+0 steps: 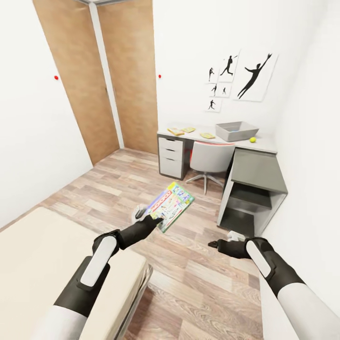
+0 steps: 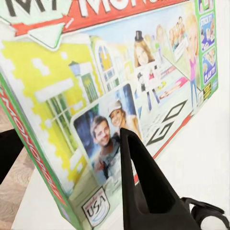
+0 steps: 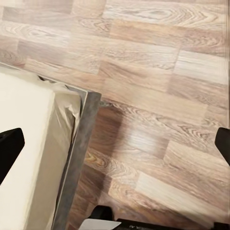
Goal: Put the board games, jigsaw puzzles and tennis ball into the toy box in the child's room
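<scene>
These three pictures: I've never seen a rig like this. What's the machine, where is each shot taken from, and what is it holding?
It is a simulated wheeled robot with two arms, driven remotely by a person. The big picture comes from its head camera, looking down over both arms in a child's room. The left gripper is shut on a green-edged board game, held out over the wood floor beside the bed. The left wrist picture looks along that gripper's fingers at the game's printed face. The right gripper is open and empty; its wrist camera looks down at the floor and the bed's corner. Across the room, the table carries the grey toy box, a tennis ball and some flat toys.
</scene>
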Controlling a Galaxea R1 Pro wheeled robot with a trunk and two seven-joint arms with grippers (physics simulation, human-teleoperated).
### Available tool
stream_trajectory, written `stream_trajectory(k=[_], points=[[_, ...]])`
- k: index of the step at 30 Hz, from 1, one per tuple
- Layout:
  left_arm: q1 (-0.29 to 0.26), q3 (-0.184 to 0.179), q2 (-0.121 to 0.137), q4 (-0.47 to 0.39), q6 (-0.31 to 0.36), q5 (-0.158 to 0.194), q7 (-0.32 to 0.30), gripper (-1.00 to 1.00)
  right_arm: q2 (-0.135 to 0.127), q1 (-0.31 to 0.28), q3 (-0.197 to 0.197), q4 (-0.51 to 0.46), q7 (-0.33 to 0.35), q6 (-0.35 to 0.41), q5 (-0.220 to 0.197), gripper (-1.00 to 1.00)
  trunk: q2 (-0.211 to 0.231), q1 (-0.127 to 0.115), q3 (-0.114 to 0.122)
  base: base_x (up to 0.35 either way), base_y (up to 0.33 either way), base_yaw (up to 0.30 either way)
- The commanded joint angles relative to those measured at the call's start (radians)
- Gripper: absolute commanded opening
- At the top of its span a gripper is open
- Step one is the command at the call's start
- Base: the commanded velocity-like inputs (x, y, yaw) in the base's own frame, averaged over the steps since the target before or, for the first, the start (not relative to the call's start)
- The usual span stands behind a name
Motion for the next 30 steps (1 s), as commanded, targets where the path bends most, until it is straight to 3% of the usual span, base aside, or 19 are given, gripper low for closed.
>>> stream_trajectory(k=[1,8,18,30], points=[[-0.008,0.0,-0.003,0.0,0.009,0.006,0.004,-1.0,0.001,-0.001,0.002,0.002,0.006,0.001,0.007,1.0,-0.002,0.001,-0.002,0.0,0.0,-0.283],[-0.031,-0.004,-0.012,0.008,0.02,0.018,0.016,-1.0,0.008,0.001,0.016,0.007,0.008,-0.004,0.009,1.0,-0.002,0.001,-0.002,0.0,0.0,-0.281],[-0.028,-0.005,-0.012,0.013,0.013,0.02,0.015,-1.0,0.016,0.006,0.116,-0.001,0.015,-0.006,0.01,1.0,-0.002,0.001,-0.002,0.0,0.0,-0.225],[-0.027,-0.007,-0.012,0.016,0.011,0.019,0.016,-1.0,0.015,0.006,0.129,-0.002,0.013,-0.005,0.01,1.0,-0.002,0.001,-0.002,0.0,0.0,-0.029]])
